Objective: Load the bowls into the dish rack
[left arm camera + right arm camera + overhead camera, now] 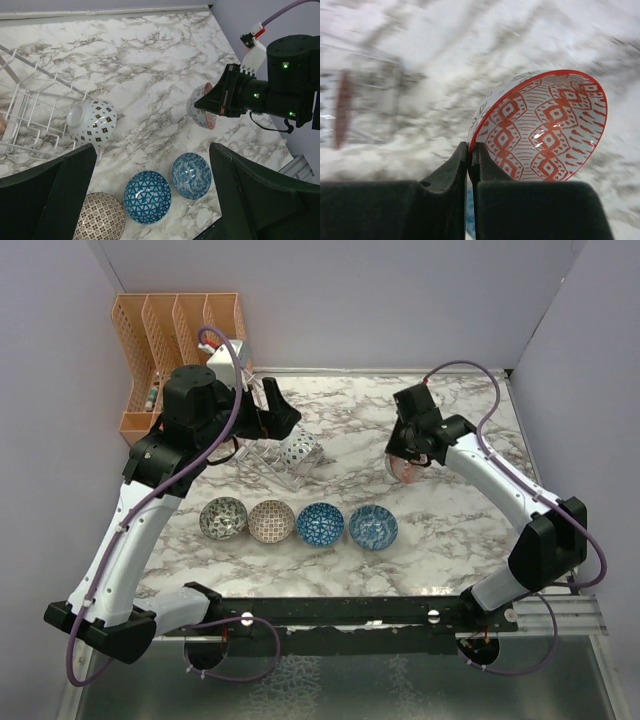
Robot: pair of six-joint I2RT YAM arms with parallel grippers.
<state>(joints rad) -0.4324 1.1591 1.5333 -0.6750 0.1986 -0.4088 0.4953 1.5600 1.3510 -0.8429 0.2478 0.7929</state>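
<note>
We see the marble table (460, 510) walled left, back and right, with bare stone open between the arms. The dish rack (268, 455) stands back left, and a patterned bowl (92, 122) tilts at its outer end. The left gripper (152, 147) hovers there, spread wide. The right gripper (470, 147) pinches the red bowl (545, 130) by its rim, right of centre. Four bowls (320, 523) line the front.

No words, numbers or brand names can be read in any of the views. The red bowl (545, 130) has only diamonds, stripes and dashes painted inside it. The blue bowls (147, 196) have only small triangle and scale patterns, with no letters on them.
</note>
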